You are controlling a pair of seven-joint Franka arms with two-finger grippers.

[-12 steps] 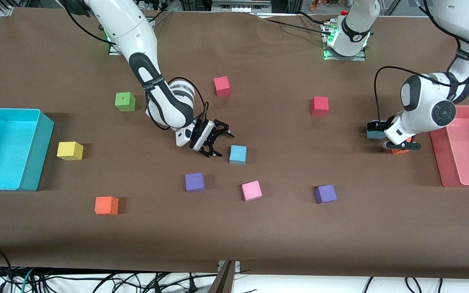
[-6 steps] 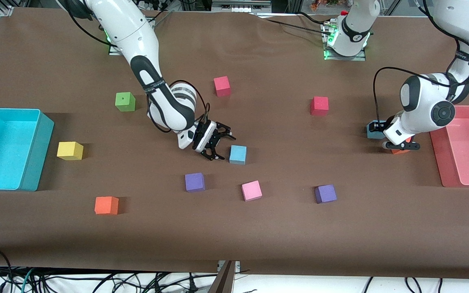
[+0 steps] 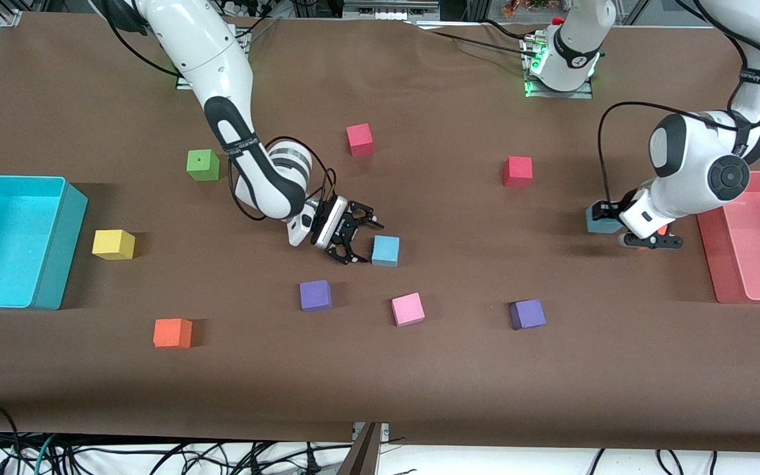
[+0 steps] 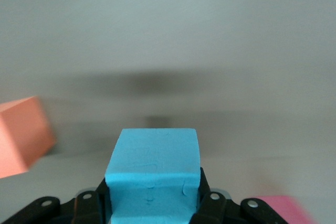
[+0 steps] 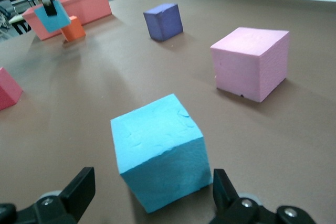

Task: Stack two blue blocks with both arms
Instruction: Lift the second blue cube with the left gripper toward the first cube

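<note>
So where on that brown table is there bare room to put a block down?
The widest bare patch of the brown table runs along its camera-side edge, nearer than the orange foam cube, pink foam cube and two purple foam cubes. It is crowded around the light blue foam cube, with the right gripper beside it.

Matt, dimpled foam-like blue block (image 5: 160, 150); brown table cover (image 3: 419, 382) probably cloth.
</note>
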